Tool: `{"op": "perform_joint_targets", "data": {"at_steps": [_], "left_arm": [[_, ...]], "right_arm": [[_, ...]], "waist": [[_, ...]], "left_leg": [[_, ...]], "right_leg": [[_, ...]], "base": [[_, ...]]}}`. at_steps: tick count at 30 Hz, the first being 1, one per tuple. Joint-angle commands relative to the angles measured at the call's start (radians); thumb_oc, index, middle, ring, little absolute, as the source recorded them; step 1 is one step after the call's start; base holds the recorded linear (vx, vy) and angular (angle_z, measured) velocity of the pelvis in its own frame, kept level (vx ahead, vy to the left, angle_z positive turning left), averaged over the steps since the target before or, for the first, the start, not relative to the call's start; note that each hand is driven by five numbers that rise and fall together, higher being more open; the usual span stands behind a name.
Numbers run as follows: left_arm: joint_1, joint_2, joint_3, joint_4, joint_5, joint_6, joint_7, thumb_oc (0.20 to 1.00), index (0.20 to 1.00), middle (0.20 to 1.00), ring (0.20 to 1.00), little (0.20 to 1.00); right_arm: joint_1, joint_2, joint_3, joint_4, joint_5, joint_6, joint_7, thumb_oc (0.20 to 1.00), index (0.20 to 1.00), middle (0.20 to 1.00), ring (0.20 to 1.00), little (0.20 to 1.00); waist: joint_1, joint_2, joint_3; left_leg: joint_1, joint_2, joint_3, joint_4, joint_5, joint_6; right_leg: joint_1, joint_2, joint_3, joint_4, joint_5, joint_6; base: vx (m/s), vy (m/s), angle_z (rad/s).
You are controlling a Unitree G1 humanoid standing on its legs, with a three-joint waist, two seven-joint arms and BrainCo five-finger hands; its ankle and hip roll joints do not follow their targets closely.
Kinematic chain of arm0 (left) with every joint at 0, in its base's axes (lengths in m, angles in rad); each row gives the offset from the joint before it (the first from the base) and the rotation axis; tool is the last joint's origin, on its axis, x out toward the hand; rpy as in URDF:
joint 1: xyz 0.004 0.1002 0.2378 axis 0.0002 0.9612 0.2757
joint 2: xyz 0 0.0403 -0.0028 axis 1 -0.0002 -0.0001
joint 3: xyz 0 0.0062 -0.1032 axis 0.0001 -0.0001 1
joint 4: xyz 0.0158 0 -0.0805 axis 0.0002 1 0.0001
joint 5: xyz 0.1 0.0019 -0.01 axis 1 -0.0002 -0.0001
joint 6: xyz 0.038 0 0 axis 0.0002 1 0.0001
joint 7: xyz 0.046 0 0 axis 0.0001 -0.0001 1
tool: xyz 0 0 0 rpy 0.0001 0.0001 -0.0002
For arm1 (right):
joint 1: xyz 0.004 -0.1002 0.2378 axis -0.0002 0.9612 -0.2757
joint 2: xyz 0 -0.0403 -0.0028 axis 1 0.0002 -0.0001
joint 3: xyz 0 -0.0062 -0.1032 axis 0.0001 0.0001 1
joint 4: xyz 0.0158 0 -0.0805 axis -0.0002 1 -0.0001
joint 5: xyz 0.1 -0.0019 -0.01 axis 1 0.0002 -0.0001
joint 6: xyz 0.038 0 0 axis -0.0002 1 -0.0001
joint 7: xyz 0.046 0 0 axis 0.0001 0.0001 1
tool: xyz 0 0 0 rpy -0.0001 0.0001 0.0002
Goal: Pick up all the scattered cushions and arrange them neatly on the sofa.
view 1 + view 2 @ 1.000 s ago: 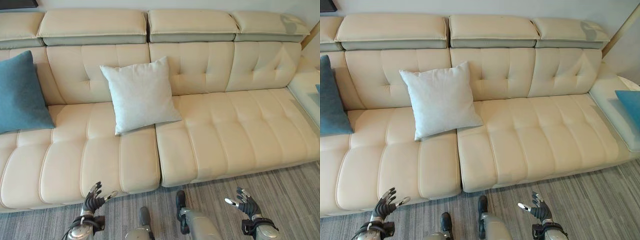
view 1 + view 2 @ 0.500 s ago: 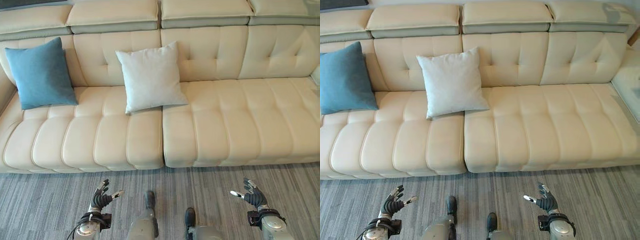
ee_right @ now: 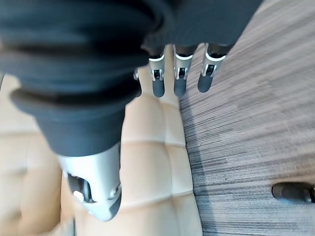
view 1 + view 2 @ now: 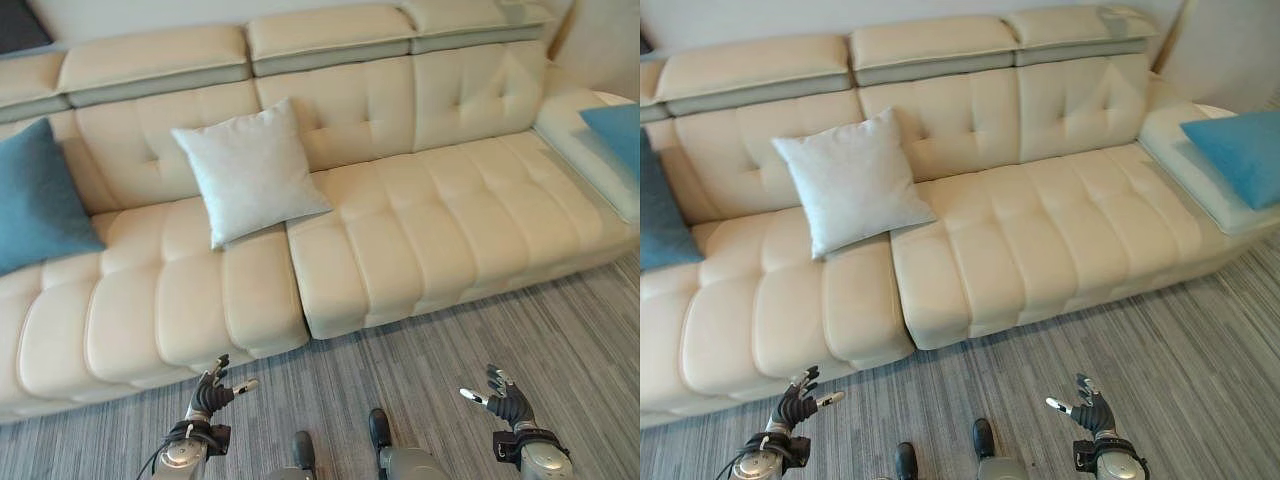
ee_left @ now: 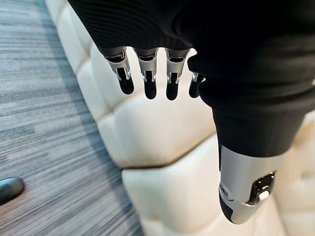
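A pale grey cushion (image 4: 246, 171) leans upright against the back of the cream sofa (image 4: 420, 230), left of its middle seam. At the sofa's far left a blue cushion (image 4: 38, 200) leans on the backrest. Another blue cushion (image 4: 1243, 152) lies on the sofa's right-hand chaise end. My left hand (image 4: 212, 394) hangs low over the floor in front of the sofa, open and holding nothing. My right hand (image 4: 506, 404) hangs low at the lower right, fingers straight and holding nothing. In the wrist views the left hand's fingers (image 5: 147, 78) and the right hand's fingers (image 3: 179, 78) point at the sofa's front edge.
Grey striped carpet (image 4: 560, 330) covers the floor in front of the sofa. The sofa's right seats (image 4: 1040, 230) are bare. A white wall (image 4: 1230, 50) stands behind the chaise end.
The camera has swung to the right and tilted, so the sofa sits slanted and the right-hand blue cushion has come into sight. Both hands keep the same low, open pose.
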Motion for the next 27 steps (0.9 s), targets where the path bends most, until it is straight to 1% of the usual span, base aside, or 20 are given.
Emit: {"op": "perform_joint_targets", "data": {"at_steps": [1,2,3,4,5,6,7,11,12,13,15,16,17,18,19,21,22,24,26,27], "left_arm": [[-0.032,0.025,-0.002,0.003,0.006,-0.03,-0.002,1.0,1.0,1.0,1.0,1.0],[-0.035,0.026,-0.006,-0.013,0.003,-0.031,0.001,1.0,1.0,1.0,1.0,1.0],[-0.036,0.026,-0.005,-0.013,0.003,-0.031,0.001,1.0,1.0,1.0,1.0,1.0],[-0.04,0.03,-0.005,-0.023,0.001,-0.03,0.003,1.0,1.0,1.0,1.0,1.0],[-0.044,0.043,-0.001,-0.047,-0.003,-0.031,0.009,1.0,1.0,1.0,1.0,1.0],[-0.046,0.047,-0.003,-0.054,-0.002,-0.029,0.005,1.0,1.0,1.0,1.0,1.0],[-0.044,0.056,0.001,-0.064,0.0,-0.029,-0.001,1.0,1.0,1.0,1.0,1.0],[-0.039,0.042,-0.007,-0.05,0.014,-0.019,-0.015,1.0,1.0,1.0,1.0,1.0],[-0.053,0.035,-0.027,-0.043,0.029,-0.017,-0.026,1.0,1.0,1.0,1.0,1.0],[-0.053,0.035,-0.028,-0.042,0.029,-0.018,-0.026,1.0,1.0,1.0,1.0,1.0],[-0.061,0.027,-0.05,-0.049,0.034,-0.016,-0.029,1.0,1.0,1.0,1.0,1.0],[-0.066,0.017,-0.065,-0.058,0.02,-0.021,-0.017,1.0,1.0,1.0,1.0,1.0],[-0.066,0.012,-0.068,-0.065,0.01,-0.023,-0.015,1.0,1.0,1.0,1.0,1.0],[-0.066,0.012,-0.068,-0.065,0.01,-0.023,-0.015,1.0,1.0,1.0,1.0,1.0],[-0.059,0.005,-0.077,-0.076,0.011,-0.021,-0.02,1.0,1.0,1.0,1.0,1.0],[-0.055,0.006,-0.083,-0.08,0.016,-0.019,-0.026,1.0,1.0,1.0,1.0,1.0],[-0.054,0.01,-0.085,-0.084,0.023,-0.017,-0.029,1.0,1.0,1.0,1.0,1.0],[-0.045,0.017,-0.083,-0.091,0.037,-0.012,-0.029,1.0,1.0,1.0,1.0,1.0],[-0.036,0.014,-0.075,-0.1,0.042,-0.008,-0.029,1.0,1.0,1.0,1.0,1.0],[-0.035,0.014,-0.075,-0.1,0.042,-0.008,-0.029,1.0,1.0,1.0,1.0,1.0]], "right_arm": [[-0.034,-0.005,-0.02,-0.024,0.049,-0.027,-0.029,1.0,1.0,1.0,1.0,1.0],[-0.058,-0.001,-0.011,-0.03,0.045,-0.029,-0.038,1.0,1.0,1.0,1.0,1.0],[-0.059,0.0,-0.01,-0.03,0.045,-0.029,-0.038,1.0,1.0,1.0,1.0,1.0],[-0.068,0.001,-0.007,-0.032,0.04,-0.031,-0.044,1.0,1.0,1.0,1.0,1.0],[-0.079,0.005,-0.007,-0.035,0.036,-0.034,-0.056,1.0,1.0,1.0,1.0,1.0],[-0.075,0.012,-0.004,-0.043,0.032,-0.029,-0.057,1.0,1.0,1.0,1.0,1.0],[-0.077,0.018,0.011,-0.048,0.015,-0.027,-0.057,1.0,1.0,1.0,1.0,1.0],[-0.052,0.02,0.004,-0.058,0.01,-0.019,-0.054,1.0,1.0,1.0,1.0,1.0],[-0.032,0.021,-0.008,-0.06,0.031,-0.024,-0.057,1.0,1.0,1.0,1.0,1.0],[-0.031,0.02,-0.008,-0.061,0.032,-0.024,-0.057,1.0,1.0,1.0,1.0,1.0],[-0.015,0.009,-0.012,-0.074,0.03,-0.021,-0.057,1.0,1.0,1.0,1.0,1.0],[-0.027,-0.007,-0.009,-0.079,0.035,-0.023,-0.065,1.0,1.0,1.0,1.0,1.0],[-0.031,-0.012,-0.008,-0.083,0.035,-0.018,-0.064,1.0,1.0,1.0,1.0,1.0],[-0.032,-0.012,-0.009,-0.085,0.035,-0.017,-0.064,1.0,1.0,1.0,1.0,1.0],[-0.036,-0.017,-0.003,-0.092,0.031,-0.019,-0.062,1.0,1.0,1.0,1.0,1.0],[-0.033,-0.014,-0.002,-0.095,0.032,-0.019,-0.061,1.0,1.0,1.0,1.0,1.0],[-0.032,-0.015,-0.001,-0.092,0.031,-0.021,-0.065,1.0,1.0,1.0,1.0,1.0],[-0.04,-0.018,0.009,-0.088,0.03,-0.025,-0.072,1.0,1.0,1.0,1.0,1.0],[-0.05,-0.017,0.029,-0.081,0.016,-0.027,-0.074,1.0,1.0,1.0,1.0,1.0],[-0.05,-0.016,0.03,-0.08,0.016,-0.028,-0.074,1.0,1.0,1.0,1.0,1.0]], "waist": [[-0.026,-0.028,-0.031],[-0.03,-0.033,-0.021],[-0.027,-0.035,-0.023],[-0.021,-0.036,-0.013],[-0.003,-0.034,-0.005],[0.002,-0.029,-0.008],[0.018,-0.016,-0.023],[-0.007,-0.029,-0.036],[-0.03,-0.031,-0.029],[-0.029,-0.03,-0.028],[-0.04,-0.029,-0.012],[-0.025,-0.033,0.005],[-0.014,-0.032,0.006],[-0.016,-0.039,0.005],[0.013,-0.043,0.01],[0.024,-0.044,0.014],[0.031,-0.042,0.017],[0.06,-0.024,0.024],[0.106,-0.018,0.029],[0.107,-0.022,0.028]], "left_leg": [[-0.044,-0.002,-0.017,0.051,-0.072,-0.006],[-0.04,0.008,0.042,0.075,-0.095,0.003],[-0.043,0.009,0.046,0.076,-0.092,0.002],[-0.035,0.019,0.082,0.086,-0.105,0.004],[-0.025,0.044,0.134,0.085,-0.104,-0.001],[-0.021,0.055,0.151,0.077,-0.097,-0.005],[0.014,0.091,0.218,0.077,-0.117,-0.026],[0.041,0.111,0.264,0.144,-0.14,-0.037],[0.038,0.148,0.264,0.258,-0.141,-0.043],[0.036,0.154,0.263,0.269,-0.145,-0.046],[0.007,0.204,0.228,0.439,-0.113,-0.048],[-0.058,0.182,0.122,0.571,-0.083,-0.033],[-0.105,0.132,0.053,0.58,-0.109,-0.018],[-0.116,0.128,0.068,0.576,-0.087,-0.004],[-0.2,0.039,-0.018,0.518,-0.136,0.014],[-0.226,0.03,-0.028,0.48,-0.141,0.017],[-0.266,0.019,-0.038,0.446,-0.114,0.015],[-0.323,-0.012,-0.084,0.3,-0.004,-0.002],[-0.401,-0.06,-0.173,0.133,0.061,-0.022],[-0.397,-0.064,-0.17,0.128,0.062,-0.021]], "right_leg": [[-0.01,0.03,0.028,0.094,-0.109,0.054],[-0.039,0.039,0.041,0.124,-0.103,0.068],[-0.044,0.04,0.045,0.124,-0.1,0.067],[-0.06,0.034,0.007,0.147,-0.101,0.072],[-0.083,-0.001,-0.122,0.175,-0.107,0.07],[-0.084,-0.024,-0.209,0.189,-0.122,0.062],[-0.063,-0.092,-0.409,0.202,-0.166,0.054],[-0.049,-0.084,-0.369,0.184,-0.175,0.047],[-0.039,-0.067,-0.32,0.192,-0.191,0.025],[-0.038,-0.064,-0.32,0.193,-0.192,0.023],[-0.006,-0.033,-0.278,0.202,-0.218,-0.015],[0.027,-0.014,-0.235,0.202,-0.226,-0.04],[0.04,-0.007,-0.21,0.196,-0.23,-0.039],[0.028,-0.015,-0.216,0.193,-0.211,-0.044],[0.062,-0.012,-0.163,0.192,-0.225,-0.028],[0.079,-0.014,-0.149,0.193,-0.24,-0.024],[0.093,-0.01,-0.145,0.19,-0.248,-0.025],[0.129,0.027,-0.114,0.182,-0.264,-0.03],[0.197,0.068,-0.04,0.172,-0.296,-0.03],[0.198,0.064,-0.038,0.172,-0.299,-0.029]], "base": [[-0.01,0.048,-1.47],[-0.02,-0.011,-1.43],[0.0,-0.019,-2.05],[-0.03,-0.085,-1.83],[-0.03,-0.112,-1.83],[0.06,-0.182,-1.91],[0.1,-0.117,-1.81],[0.2,-0.201,-1.35],[0.15,-0.203,-0.96],[0.23,-0.295,-1.06],[0.23,-0.253,-0.48],[0.32,-0.237,-0.45],[0.17,-0.156,-0.79],[0.24,-0.044,-1.02],[0.16,-0.019,-0.99],[0.25,-0.005,-0.8],[0.29,-0.012,-0.69],[0.37,0.003,-0.22],[0.49,0.033,-0.68],[0.4,0.039,-1.07]]}}
